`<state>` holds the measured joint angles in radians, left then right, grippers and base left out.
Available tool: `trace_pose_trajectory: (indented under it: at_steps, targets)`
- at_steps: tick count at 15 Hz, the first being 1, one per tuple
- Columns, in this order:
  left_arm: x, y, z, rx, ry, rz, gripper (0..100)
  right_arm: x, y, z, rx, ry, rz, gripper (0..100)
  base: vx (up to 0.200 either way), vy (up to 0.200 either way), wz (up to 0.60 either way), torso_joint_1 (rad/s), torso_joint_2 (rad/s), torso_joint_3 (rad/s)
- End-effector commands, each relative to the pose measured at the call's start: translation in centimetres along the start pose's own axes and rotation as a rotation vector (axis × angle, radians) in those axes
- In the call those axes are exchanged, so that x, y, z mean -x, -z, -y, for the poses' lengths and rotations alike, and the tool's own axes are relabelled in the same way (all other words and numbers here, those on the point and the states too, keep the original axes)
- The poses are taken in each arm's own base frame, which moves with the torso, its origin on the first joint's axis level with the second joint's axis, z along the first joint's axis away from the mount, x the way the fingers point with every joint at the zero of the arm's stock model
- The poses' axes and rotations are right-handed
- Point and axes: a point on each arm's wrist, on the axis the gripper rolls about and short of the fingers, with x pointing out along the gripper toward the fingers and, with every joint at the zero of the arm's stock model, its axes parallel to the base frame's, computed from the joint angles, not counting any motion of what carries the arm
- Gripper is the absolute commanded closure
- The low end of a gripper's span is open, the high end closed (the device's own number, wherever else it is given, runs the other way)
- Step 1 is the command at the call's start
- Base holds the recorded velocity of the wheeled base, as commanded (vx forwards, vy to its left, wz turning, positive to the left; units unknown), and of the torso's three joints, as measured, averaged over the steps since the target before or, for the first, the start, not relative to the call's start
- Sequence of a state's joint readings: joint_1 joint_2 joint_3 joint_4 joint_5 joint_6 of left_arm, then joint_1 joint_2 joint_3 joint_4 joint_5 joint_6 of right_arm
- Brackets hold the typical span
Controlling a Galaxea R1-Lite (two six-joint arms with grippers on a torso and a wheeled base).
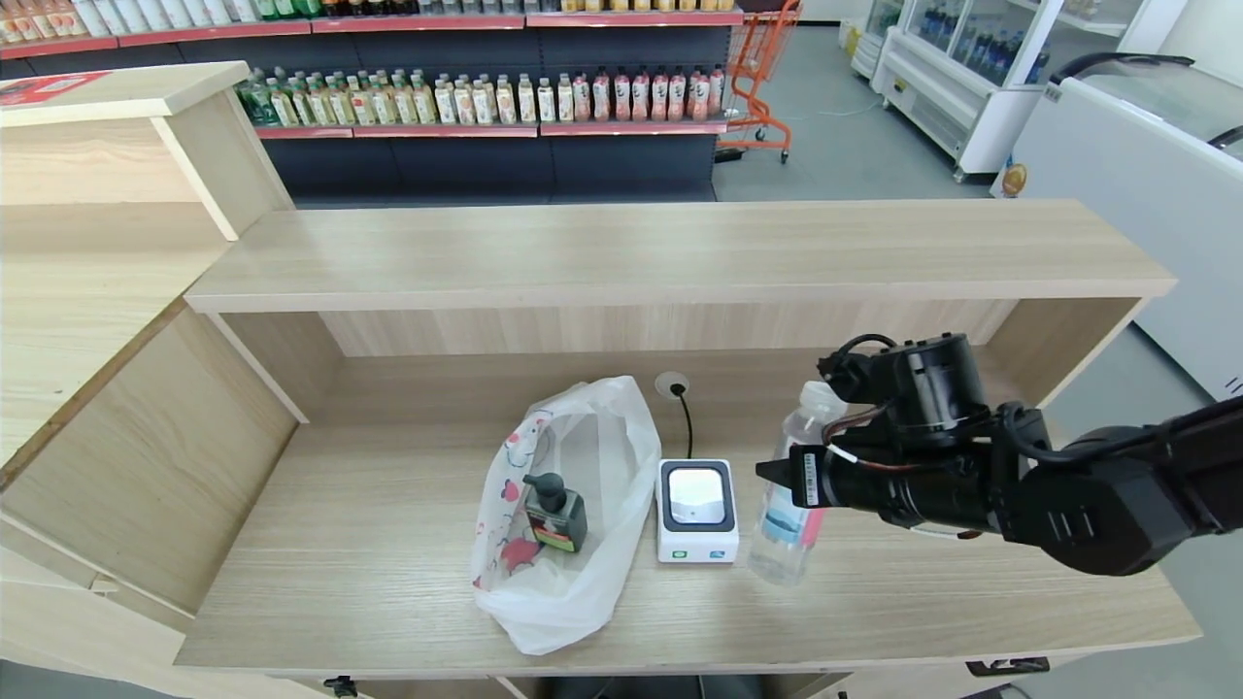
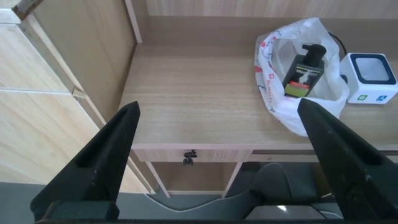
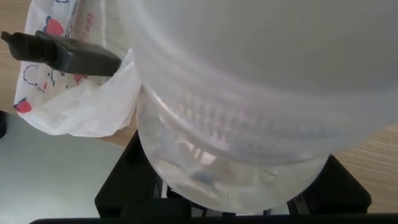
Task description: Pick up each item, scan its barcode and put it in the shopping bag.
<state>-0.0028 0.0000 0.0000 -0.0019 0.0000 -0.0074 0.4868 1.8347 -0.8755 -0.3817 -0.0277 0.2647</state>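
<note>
Bottle (image 1: pixel 789 546) clear plastic, ribbed (bluish label), right hand (image 1: pixel 791 483) gripping.

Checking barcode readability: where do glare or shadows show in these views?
Head view: the scanner has a white reflection on its window. Left wrist view: that window looks pale too. Right wrist view: the bottle carries pale highlights across its clear wall.
</note>
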Motion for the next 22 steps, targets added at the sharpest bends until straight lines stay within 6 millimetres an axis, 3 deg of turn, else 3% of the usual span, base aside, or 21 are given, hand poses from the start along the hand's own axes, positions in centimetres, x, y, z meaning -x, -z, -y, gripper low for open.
trace_pose_trajectory:
  at_steps: [1, 5, 8, 22]
  targets:
    - [0.0, 0.0, 0.0, 0.0, 0.0, -0.002, 0, -1.8, 0.2, -0.1, 0.0, 0.003, -0.018, 100, 0.0, 0.0, 0.0, 0.0, 0.0, 0.0]
    - [0.0, 0.0, 0.0, 0.0, 0.0, 0.0, 0, -3.5, -0.3, -0.8, -0.019, -0.011, -0.012, 100, 0.0, 0.0, 0.0, 0.0, 0.0, 0.0]
    - [0.0, 0.0, 0.0, 0.0, 0.0, 0.0, 0, -4.2, -1.2, -2.8, -0.092, -0.056, 0.03, 100, 0.0, 0.0, 0.0, 0.0, 0.0, 0.0]
    - [0.0, 0.0, 0.0, 0.0, 0.0, -0.002, 0, -7.9, -1.3, -3.3, -0.086, -0.017, 0.037, 100, 0.0, 0.0, 0.0, 0.0, 0.0, 0.0]
